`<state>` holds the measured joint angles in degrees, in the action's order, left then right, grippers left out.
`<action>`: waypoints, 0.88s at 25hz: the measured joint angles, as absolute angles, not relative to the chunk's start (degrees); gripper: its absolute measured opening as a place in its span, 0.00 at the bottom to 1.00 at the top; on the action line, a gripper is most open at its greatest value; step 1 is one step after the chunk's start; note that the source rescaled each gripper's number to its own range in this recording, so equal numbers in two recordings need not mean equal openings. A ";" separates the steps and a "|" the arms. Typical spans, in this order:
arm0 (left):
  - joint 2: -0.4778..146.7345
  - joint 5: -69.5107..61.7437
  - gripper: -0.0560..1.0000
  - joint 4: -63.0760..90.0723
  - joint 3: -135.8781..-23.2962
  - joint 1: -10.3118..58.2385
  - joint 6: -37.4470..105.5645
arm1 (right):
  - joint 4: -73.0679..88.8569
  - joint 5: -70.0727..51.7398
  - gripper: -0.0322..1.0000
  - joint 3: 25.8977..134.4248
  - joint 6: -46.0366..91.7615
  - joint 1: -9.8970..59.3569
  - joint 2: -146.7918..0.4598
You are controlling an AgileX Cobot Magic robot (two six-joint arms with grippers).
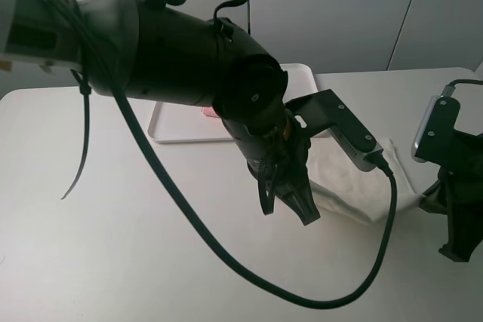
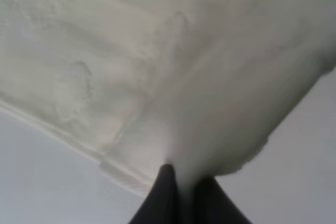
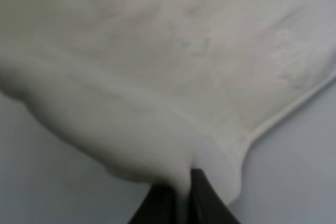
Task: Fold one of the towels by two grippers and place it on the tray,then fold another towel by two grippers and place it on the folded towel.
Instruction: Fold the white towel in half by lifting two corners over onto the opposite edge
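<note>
Pinching cream towel (image 1: 355, 180): left gripper (image 2: 188, 176), right gripper (image 3: 181, 181) clamped.

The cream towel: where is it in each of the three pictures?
Exterior high: the cream towel shows right of centre over the white table, partly behind the big black arm.
Left wrist: it fills most of the picture, pinched by the left end effector.
Right wrist: it fills most of the picture, pinched by the right end effector.
Shared landmark: the white table beside the towel's edge.
</note>
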<state>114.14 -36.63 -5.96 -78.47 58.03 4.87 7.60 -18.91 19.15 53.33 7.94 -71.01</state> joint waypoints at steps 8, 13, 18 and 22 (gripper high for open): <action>114.12 -32.91 0.05 -4.50 -78.47 56.54 3.09 | 8.27 -11.24 0.03 19.15 38.96 7.94 -70.00; 114.12 -30.81 0.05 -4.50 -78.47 54.30 0.00 | 8.27 -3.69 0.03 19.15 30.47 7.94 -70.00; 114.12 -30.00 0.05 -4.50 -78.47 51.80 -2.40 | 9.27 -0.98 0.03 19.15 25.61 7.94 -70.52; 114.12 -28.95 0.05 -4.34 -78.47 50.93 -2.80 | 14.54 2.67 0.03 19.25 23.57 7.94 -73.13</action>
